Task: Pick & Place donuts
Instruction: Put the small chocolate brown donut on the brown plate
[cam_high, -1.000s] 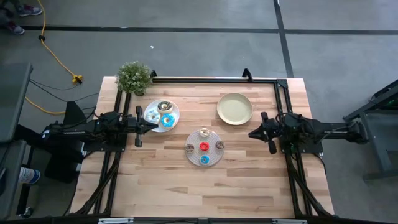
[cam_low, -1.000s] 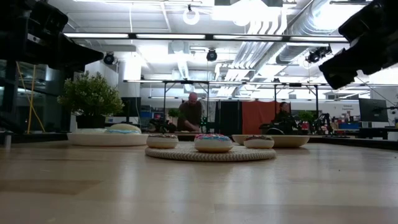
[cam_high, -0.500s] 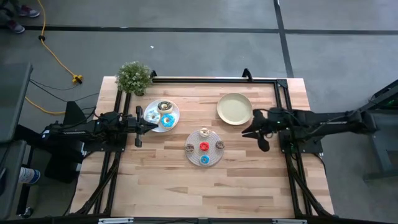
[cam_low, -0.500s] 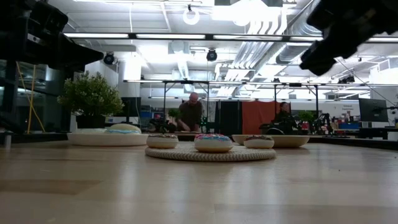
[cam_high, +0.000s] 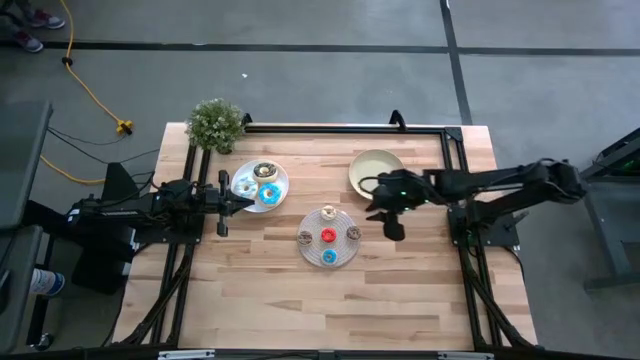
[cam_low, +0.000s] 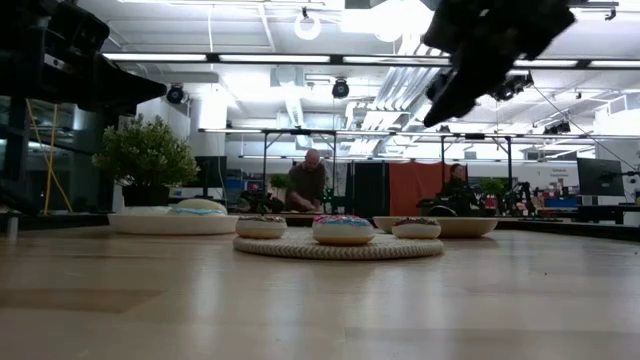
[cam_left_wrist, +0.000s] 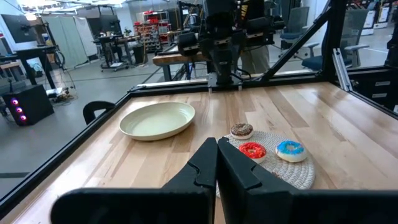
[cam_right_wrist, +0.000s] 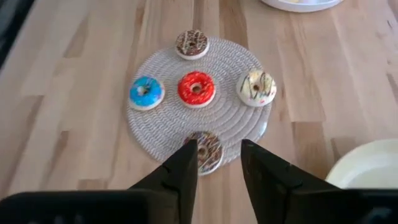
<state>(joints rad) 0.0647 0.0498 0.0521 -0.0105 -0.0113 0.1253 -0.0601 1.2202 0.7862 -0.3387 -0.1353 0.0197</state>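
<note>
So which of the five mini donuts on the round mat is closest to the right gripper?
The brown chocolate-drizzled mini donut at the mat's edge, showing just beyond the open right gripper; the other four lie farther across.

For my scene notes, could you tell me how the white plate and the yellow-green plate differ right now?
The white plate carries larger donuts, including a blue-iced donut; the yellow-green plate carries none. The white plate lies by the left gripper, the yellow-green plate partly under the right gripper. Both are round and rest flat on the table.
</note>
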